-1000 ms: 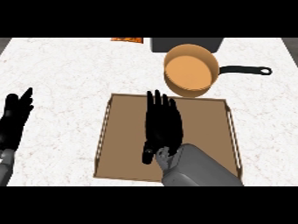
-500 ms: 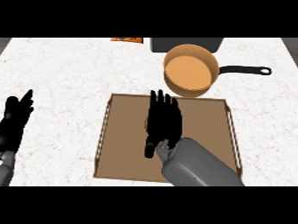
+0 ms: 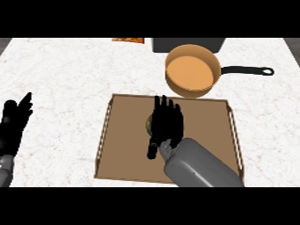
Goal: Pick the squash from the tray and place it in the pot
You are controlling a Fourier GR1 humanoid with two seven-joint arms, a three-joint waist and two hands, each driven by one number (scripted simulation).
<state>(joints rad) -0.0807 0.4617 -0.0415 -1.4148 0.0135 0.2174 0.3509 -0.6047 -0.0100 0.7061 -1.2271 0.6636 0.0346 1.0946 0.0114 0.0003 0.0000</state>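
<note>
You're looking down on a white, faintly veined marble tabletop (image 3: 67, 74) with a grey strip at each far corner. A brown tray (image 3: 204, 127) lies in the middle. Your right hand (image 3: 166, 123) lies over it with fingers straight and spread, covering the squash (image 3: 148, 124), of which only a dull sliver shows at the hand's left edge. The orange pot (image 3: 191, 72) with a black handle sits just beyond the tray. Your left hand (image 3: 10, 129) rests open at the left edge, fingers straight.
</note>
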